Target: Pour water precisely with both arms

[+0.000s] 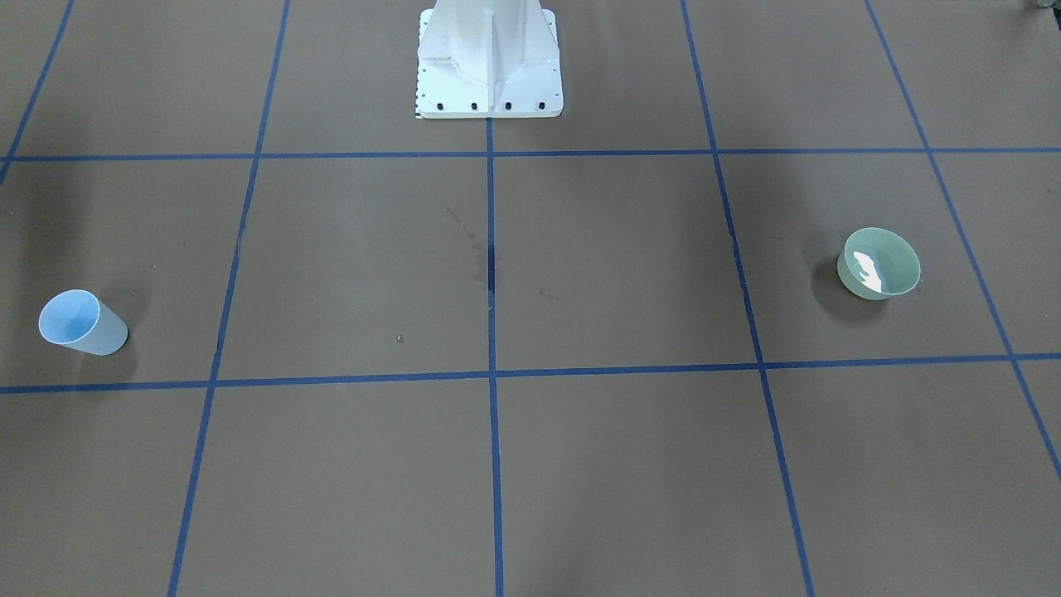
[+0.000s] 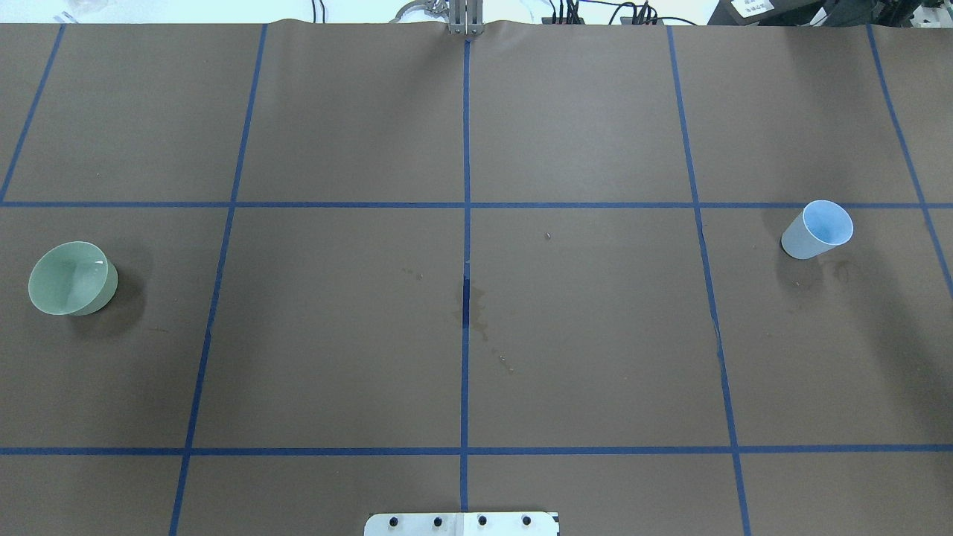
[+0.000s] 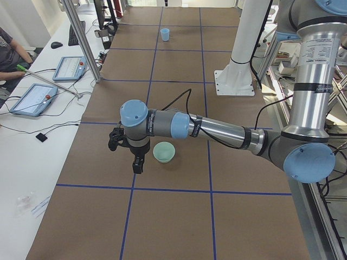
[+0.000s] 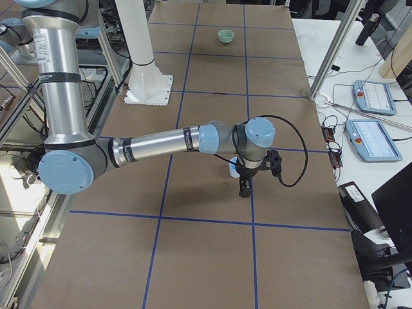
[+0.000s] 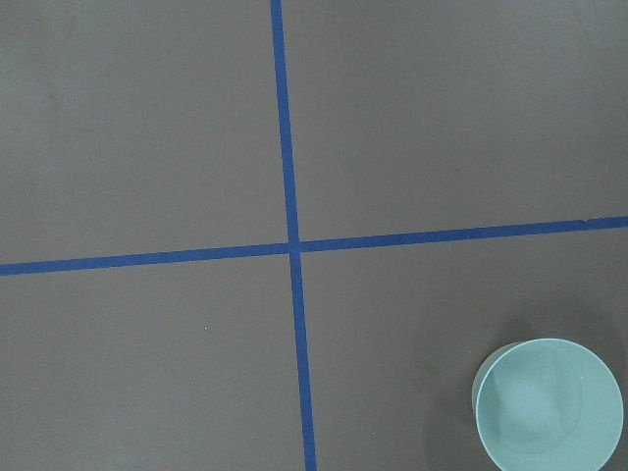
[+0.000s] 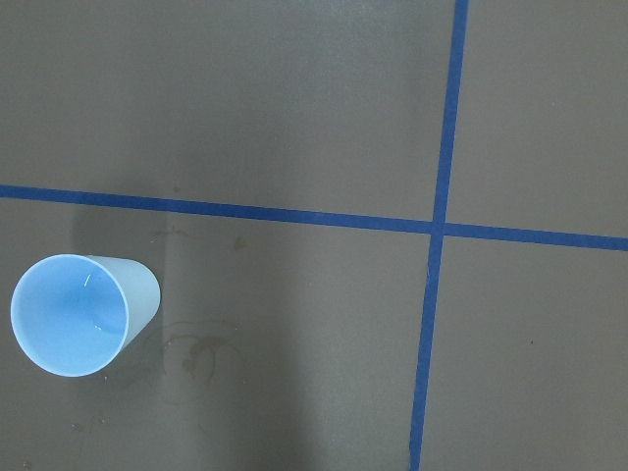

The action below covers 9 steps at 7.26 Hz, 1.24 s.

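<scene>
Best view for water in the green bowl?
Exterior front-facing: a broad white glint marks the water inside the green bowl. Overhead shows only a faint glint; left wrist crops the bowl; side views show it small.

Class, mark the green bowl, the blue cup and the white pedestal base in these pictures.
green bowl point(image 2: 71, 279), overhead exterior view, on its inner wall.
blue cup point(image 2: 828, 222), overhead exterior view, inside its open mouth.
white pedestal base point(image 1: 489, 58), exterior front-facing view, on its central rib.
</scene>
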Each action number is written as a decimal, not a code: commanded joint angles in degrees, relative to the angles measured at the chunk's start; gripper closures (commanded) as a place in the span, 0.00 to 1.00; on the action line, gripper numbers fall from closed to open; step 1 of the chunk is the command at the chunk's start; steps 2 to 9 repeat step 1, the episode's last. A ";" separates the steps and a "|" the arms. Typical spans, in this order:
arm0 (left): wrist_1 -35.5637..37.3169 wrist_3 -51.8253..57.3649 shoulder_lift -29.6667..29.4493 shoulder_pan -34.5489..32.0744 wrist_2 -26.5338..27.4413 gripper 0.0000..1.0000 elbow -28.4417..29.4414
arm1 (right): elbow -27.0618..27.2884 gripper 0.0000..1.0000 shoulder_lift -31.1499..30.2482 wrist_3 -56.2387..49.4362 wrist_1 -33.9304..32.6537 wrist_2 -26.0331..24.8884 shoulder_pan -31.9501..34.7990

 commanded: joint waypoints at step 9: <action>0.01 0.00 0.00 0.04 0.01 0.00 -0.05 | 0.04 0.00 -0.01 -0.09 0.00 -0.24 0.00</action>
